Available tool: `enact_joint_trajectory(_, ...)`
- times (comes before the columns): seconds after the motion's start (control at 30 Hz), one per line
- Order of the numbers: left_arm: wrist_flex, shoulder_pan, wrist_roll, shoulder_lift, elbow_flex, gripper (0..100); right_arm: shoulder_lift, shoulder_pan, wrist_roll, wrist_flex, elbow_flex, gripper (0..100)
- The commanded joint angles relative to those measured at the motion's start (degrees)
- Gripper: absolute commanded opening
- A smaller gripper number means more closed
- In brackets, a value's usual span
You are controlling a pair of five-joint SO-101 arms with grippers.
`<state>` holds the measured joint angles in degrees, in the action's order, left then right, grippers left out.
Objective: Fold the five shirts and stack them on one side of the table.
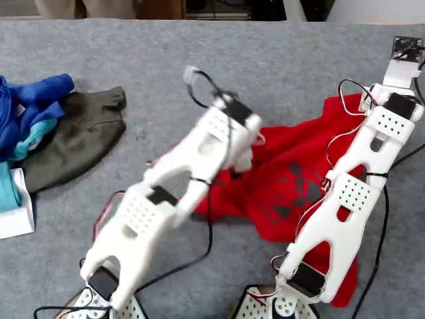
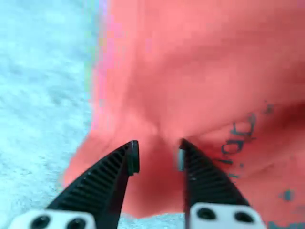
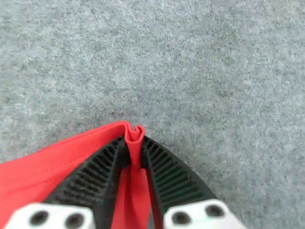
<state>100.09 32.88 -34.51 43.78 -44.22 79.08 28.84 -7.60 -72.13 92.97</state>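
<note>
In the high view a red shirt with a dark print lies spread and rumpled on the grey table, right of the middle. The left arm slants over the shirt's left part. The right arm stretches along its right side to the shirt's far right corner. Both arms cover their own fingers here, so this view does not tell what they hold. At the table's left edge sits a loose heap, well apart from the red shirt: a blue shirt, a teal shirt partly under it, a dark olive shirt just beside them, and a white cloth at the near end.

The left wrist view shows the left gripper close above the red shirt. Its black ribbed fingers are spread apart with only flat cloth seen in the gap, and nothing is pinched. Part of the dark print shows beside one finger, and the table shows past the shirt's edge.

The right wrist view shows the right gripper with its fingers pressed together on a narrow upright fold of the red shirt. The hem runs away to one side, and the table lies beyond the tips.
</note>
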Motion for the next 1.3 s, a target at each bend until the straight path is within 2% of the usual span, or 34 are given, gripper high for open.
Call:
enact_joint_trajectory(0.0, 0.53, -5.45, -1.05, -6.37, -2.73, 19, -0.57, -0.48, -0.35, 1.32, 2.59, 0.5)
enact_joint_trajectory(0.17, -1.05, -10.64, -1.32, -4.7, -10.55, 19, -0.57, -0.66, -0.35, 1.32, 2.59, 0.5)
enact_joint_trajectory(0.3, -8.09, -11.25, -1.49, 2.24, -13.1, 18, -0.57, -0.75, -0.35, 1.32, 2.59, 0.5)
enact_joint_trajectory(0.43, -11.08, -10.64, -4.13, 8.48, -17.85, 18, -0.57, -0.75, -0.35, 1.32, 2.59, 0.5)
enact_joint_trajectory(0.53, -8.97, -9.32, -5.36, 12.09, -21.45, 18, -0.57, -0.75, -0.35, 1.14, 2.59, 0.5)
enact_joint_trajectory(0.67, 0.88, -6.07, -5.45, 13.67, -24.53, 18, -0.57, -0.84, -0.35, 1.23, 2.59, 0.5)
enact_joint_trajectory(0.97, 0.79, 0.18, -4.31, 14.37, -9.05, 9, -0.57, -0.84, -0.35, 1.23, 2.59, 0.5)
enact_joint_trajectory(1.27, 0.79, 0.0, -1.93, 14.02, -10.9, 9, -0.57, -0.84, -0.35, 1.41, 2.59, 0.5)
